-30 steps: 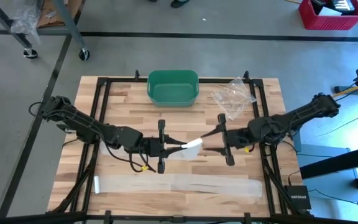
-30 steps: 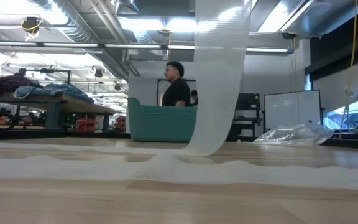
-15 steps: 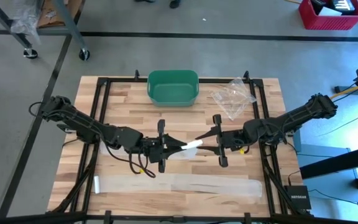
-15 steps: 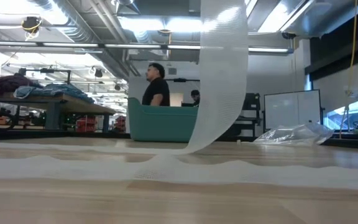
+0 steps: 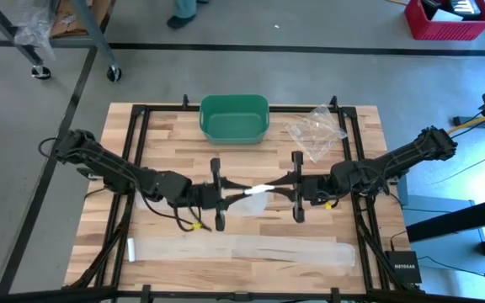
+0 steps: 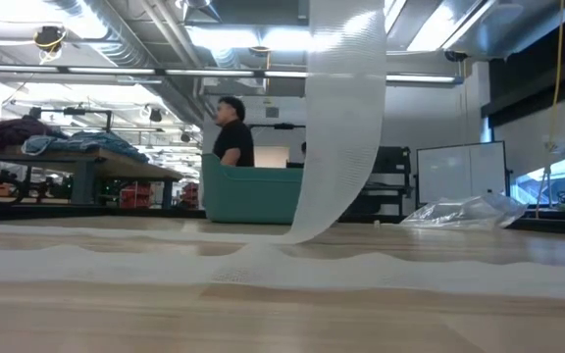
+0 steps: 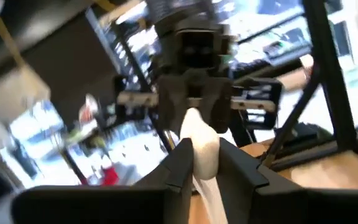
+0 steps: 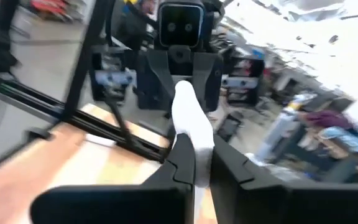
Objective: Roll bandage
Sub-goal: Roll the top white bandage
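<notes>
The white bandage is partly wound into a small roll [image 5: 257, 189] held level high over the middle of the table, between my two grippers, which face each other. My left gripper [image 5: 231, 191] is shut on the roll's left end and my right gripper [image 5: 281, 189] on its right end. From the roll a loose strip [image 6: 341, 118] hangs down to the wood. The remaining bandage [image 5: 242, 250] lies flat along the table's near edge. My left gripper pinches the roll's left end [image 7: 205, 149] between its two fingers, coming level from the table's left and lying along the roll. The roll is lifted clear and level, with the strip hanging slack below it. My right gripper pinches the roll's right end [image 8: 194, 146] between its two fingers, coming level from the table's right and lying along the roll. That end is clear of the table.
A green bin [image 5: 234, 118] stands at the far edge and a clear plastic bag [image 5: 317, 130] lies at the far right. Black frame rails [image 5: 137, 143] run along the table's sides. A person [image 6: 231, 132] walks in the room beyond.
My right gripper has edged toward the table's left, rolled its wrist and shut on the roll's right end. The roll, slanted before, now lies level between the two grippers.
</notes>
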Controlling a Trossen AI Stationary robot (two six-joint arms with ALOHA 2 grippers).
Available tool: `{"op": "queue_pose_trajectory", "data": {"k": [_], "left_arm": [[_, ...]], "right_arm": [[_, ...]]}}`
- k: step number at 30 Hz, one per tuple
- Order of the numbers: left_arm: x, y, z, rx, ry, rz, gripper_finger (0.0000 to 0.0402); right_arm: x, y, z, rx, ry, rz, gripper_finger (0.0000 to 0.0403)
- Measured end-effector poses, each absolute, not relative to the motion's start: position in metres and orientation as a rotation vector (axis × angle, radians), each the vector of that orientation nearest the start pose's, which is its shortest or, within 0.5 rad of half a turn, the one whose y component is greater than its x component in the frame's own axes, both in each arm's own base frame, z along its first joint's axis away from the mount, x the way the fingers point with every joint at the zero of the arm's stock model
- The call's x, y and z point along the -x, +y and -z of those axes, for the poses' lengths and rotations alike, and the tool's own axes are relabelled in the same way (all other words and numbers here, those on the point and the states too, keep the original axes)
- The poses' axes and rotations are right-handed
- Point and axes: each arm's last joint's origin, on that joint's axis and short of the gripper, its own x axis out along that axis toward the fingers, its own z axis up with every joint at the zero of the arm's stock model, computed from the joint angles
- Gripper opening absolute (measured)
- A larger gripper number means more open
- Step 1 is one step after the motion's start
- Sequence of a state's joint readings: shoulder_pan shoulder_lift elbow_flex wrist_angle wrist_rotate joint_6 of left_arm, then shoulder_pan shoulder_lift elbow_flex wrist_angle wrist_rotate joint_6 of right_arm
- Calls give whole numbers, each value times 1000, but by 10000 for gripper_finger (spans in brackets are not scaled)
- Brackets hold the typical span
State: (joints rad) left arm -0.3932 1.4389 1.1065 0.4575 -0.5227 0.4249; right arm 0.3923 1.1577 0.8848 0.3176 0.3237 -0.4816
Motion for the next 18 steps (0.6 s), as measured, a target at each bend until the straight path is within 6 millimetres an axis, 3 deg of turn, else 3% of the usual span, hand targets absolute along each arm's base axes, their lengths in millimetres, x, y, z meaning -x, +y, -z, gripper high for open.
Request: {"op": "queue_pose_trajectory", "data": {"k": [8, 11, 18], "left_arm": [[-289, -111, -368, 23, -86, -114, 152], [-289, -105, -368, 125, -86, -134, 163], [-294, -95, -364, 179, -62, -173, 166]], "right_arm": [[-244, 88, -341, 665, -18, 63, 29], [-245, 88, -341, 751, -20, 55, 27], [-245, 90, -342, 861, -51, 12, 30]]}}
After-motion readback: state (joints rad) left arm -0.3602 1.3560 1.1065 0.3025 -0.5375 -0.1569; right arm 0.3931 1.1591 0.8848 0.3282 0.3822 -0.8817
